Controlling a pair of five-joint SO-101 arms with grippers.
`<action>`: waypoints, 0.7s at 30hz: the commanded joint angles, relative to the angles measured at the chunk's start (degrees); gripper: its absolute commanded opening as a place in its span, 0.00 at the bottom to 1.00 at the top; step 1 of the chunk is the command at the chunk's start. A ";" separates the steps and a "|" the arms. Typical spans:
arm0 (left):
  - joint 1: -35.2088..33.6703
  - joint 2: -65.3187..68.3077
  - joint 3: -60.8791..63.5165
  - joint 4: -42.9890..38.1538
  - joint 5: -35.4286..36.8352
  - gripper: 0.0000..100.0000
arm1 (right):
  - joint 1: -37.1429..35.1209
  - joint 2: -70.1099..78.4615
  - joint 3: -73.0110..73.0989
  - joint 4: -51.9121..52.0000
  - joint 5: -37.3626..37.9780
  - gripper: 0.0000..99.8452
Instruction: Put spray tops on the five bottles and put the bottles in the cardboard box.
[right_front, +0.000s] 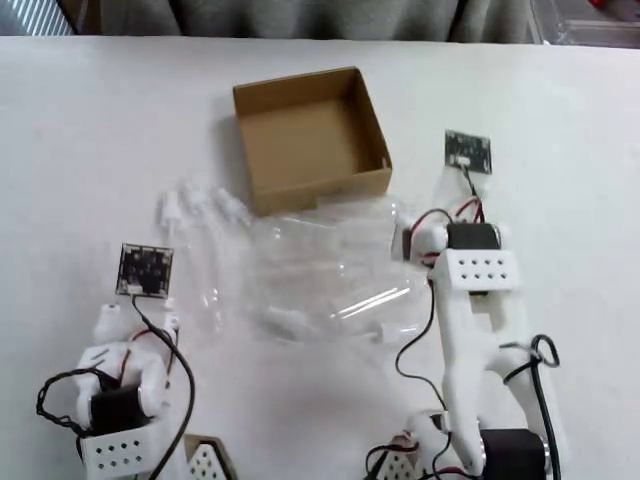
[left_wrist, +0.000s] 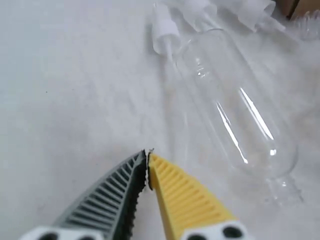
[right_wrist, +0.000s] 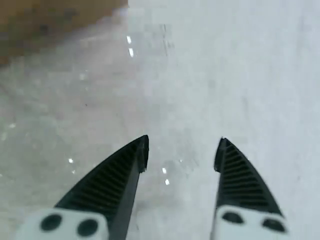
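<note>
An open, empty cardboard box (right_front: 310, 135) stands at the back middle of the table. Several clear bottles (right_front: 320, 275) lie without tops in a loose heap in front of it. White spray tops (right_front: 185, 205) lie at the heap's left end. My left gripper (left_wrist: 147, 161) is shut with nothing in it, its grey and yellow fingertips low over bare table beside one lying bottle (left_wrist: 235, 115), with spray tops (left_wrist: 165, 32) beyond it. My right gripper (right_wrist: 182, 150) is open and empty above the table, right of the box's corner (right_wrist: 50, 20).
The left arm (right_front: 120, 390) sits at the front left and the right arm (right_front: 475, 330) stretches along the right of the bottle heap. White table (right_front: 560, 120) lies open right of the box and at the far left.
</note>
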 joint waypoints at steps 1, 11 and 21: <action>-0.66 -0.75 -0.35 -1.23 -0.53 0.02 | 0.31 1.27 -10.11 -2.51 4.48 0.05; -0.66 -0.75 0.00 -2.55 -0.53 0.02 | -0.92 25.80 -41.41 5.85 5.80 0.12; -0.66 -0.75 0.00 -2.73 -0.53 0.02 | -2.86 51.91 -67.43 7.34 5.89 0.12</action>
